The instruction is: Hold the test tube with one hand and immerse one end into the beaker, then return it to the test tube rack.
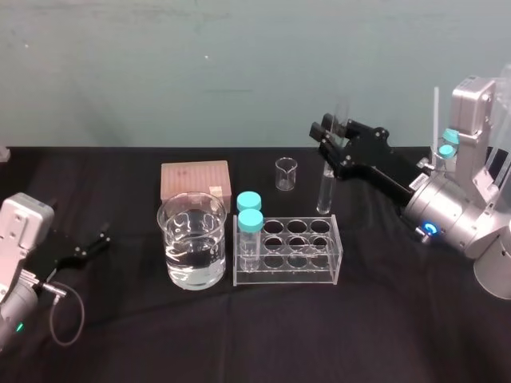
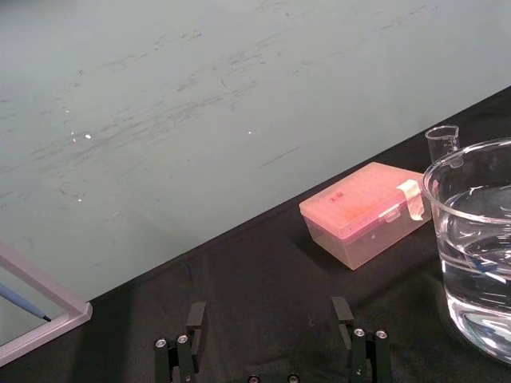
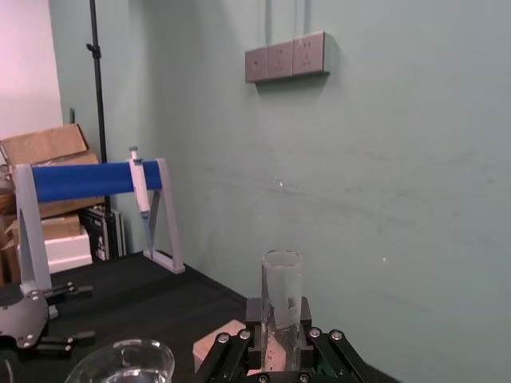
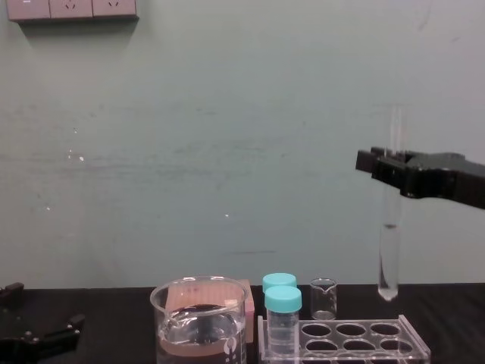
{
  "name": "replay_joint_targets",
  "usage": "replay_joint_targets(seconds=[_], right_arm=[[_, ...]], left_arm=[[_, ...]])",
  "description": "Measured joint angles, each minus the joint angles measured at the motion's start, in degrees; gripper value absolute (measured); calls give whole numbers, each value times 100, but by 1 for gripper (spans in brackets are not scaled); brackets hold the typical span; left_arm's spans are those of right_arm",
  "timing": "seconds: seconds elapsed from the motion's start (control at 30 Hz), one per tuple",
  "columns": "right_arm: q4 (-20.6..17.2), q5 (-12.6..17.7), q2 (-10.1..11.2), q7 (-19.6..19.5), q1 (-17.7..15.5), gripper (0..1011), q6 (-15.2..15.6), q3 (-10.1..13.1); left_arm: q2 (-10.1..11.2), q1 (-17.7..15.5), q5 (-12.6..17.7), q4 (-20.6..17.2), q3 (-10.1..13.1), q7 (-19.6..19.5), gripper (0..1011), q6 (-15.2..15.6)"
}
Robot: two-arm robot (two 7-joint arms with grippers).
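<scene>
The test tube (image 4: 389, 227) hangs upright in the air, its rounded bottom a little above the back right corner of the test tube rack (image 1: 329, 275). My right gripper (image 1: 331, 132) is shut on its upper part; in the right wrist view the test tube (image 3: 281, 307) stands between the black fingers (image 3: 323, 351). The beaker (image 1: 192, 239), partly filled with clear liquid, stands just left of the rack. My left gripper (image 2: 269, 319) rests open and empty at the table's left side, away from the beaker (image 2: 475, 239).
Two teal-capped vials (image 1: 250, 219) stand in the rack's left holes. A tiny beaker (image 1: 286, 173) and a pink box (image 1: 195, 179) sit behind the rack and beaker. A stand with a blue bar (image 3: 88, 179) is at the far left.
</scene>
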Motion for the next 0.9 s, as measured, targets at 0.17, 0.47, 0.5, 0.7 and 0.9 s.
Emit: replay_joint_targets(seconds=[0.17, 0.47, 0.5, 0.7, 0.9], right_arm=[[133, -29, -28, -21, -6, 241, 47, -35], [350, -100, -93, -27, 59, 242, 71, -81], [365, -103, -101, -26, 68, 242, 71, -85], [484, -146, -148, -17, 133, 242, 64, -109], [623, -203, -189, 13, 199, 241, 49, -141]], left_arm=[[0, 0, 0, 0, 0, 0, 1000, 0], [0, 0, 0, 0, 0, 0, 1000, 0], [0, 0, 0, 0, 0, 0, 1000, 0], [0, 0, 0, 0, 0, 0, 1000, 0], [0, 0, 0, 0, 0, 0, 1000, 0]])
